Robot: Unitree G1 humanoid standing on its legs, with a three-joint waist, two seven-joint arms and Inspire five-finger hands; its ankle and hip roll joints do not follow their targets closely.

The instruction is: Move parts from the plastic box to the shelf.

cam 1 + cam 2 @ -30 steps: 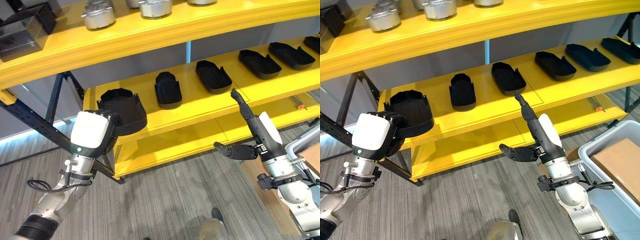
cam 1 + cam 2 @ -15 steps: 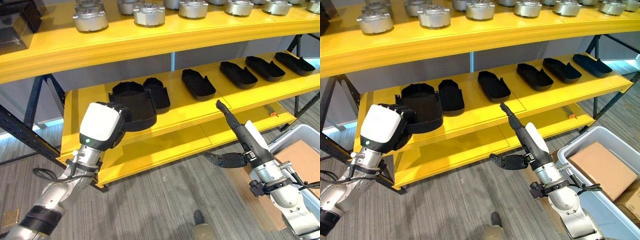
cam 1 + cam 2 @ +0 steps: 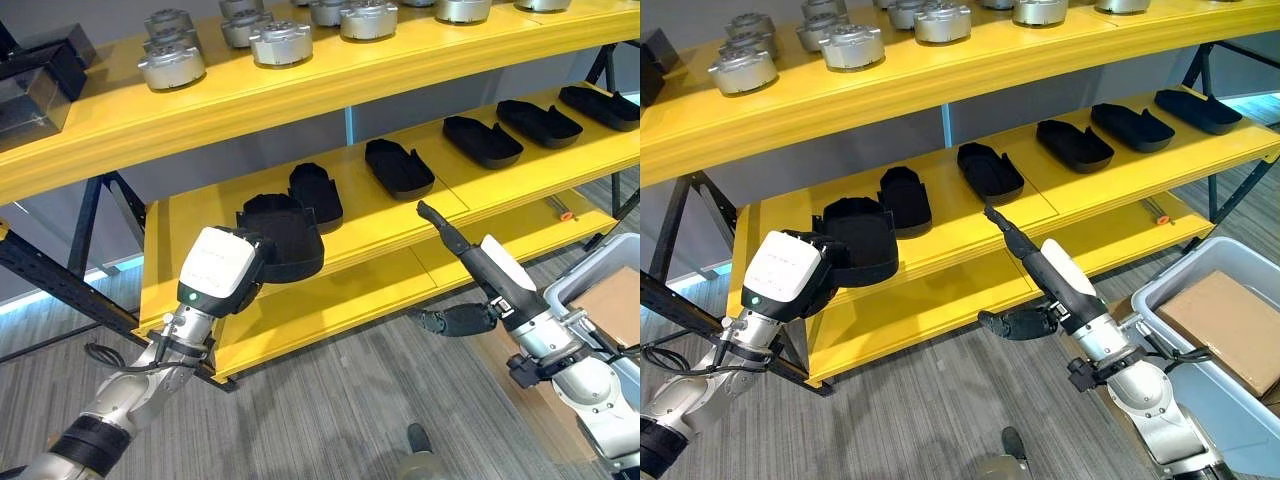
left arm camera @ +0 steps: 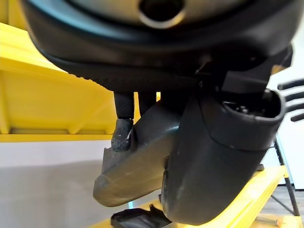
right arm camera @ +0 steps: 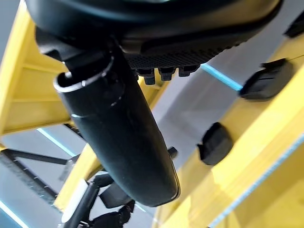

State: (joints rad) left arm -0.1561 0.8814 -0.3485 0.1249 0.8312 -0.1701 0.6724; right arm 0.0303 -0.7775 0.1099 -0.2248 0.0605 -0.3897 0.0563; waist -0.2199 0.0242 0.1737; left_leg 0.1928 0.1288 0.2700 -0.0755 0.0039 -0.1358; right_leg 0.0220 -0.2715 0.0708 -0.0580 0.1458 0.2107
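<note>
Left robot hand (image 3: pixel 232 268): fingers curled round a black part (image 3: pixel 285 235), held at the front edge of the yellow shelf (image 3: pixel 200 215), long axis running front to back, open side up. Right robot hand (image 3: pixel 470 265): fingers straight, empty, off the shelf's front edge. Since half a second ago, the part remains beside the next black tray (image 3: pixel 316 190) behind it.

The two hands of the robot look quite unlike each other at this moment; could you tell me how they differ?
The left hand is curled round a black part at the front of the middle shelf; the right hand holds nothing. The left hand is at the shelf's left end, while the right hand hangs in front of the shelf, its fingers straight and pointing up toward it, its thumb spread apart. Both are dark hands on silver-grey arms.
</note>
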